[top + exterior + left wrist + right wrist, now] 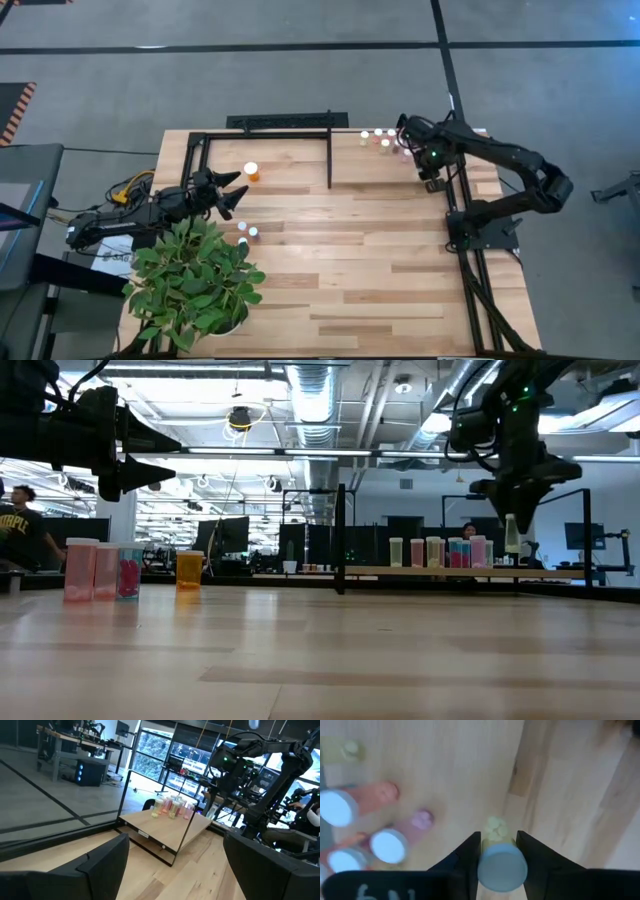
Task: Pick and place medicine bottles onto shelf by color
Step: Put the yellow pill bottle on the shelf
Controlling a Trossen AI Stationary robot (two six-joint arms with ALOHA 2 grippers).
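Right gripper grips a small green white-capped vial upright above the pale wooden shelf, at its right edge beside the shelved vials. Left gripper spread, empty, near tabletop's left edge.

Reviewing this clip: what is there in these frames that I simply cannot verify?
- High view: colours of the vials on the shelf near the right end effector are too small to tell.
- Right wrist view: the held vial shows its cap; most of its body is hidden by the fingers.
- High view: three vials beside the plant; colours unreadable.
- Left wrist view: the left end effector hangs open; the table beneath it is cut off.
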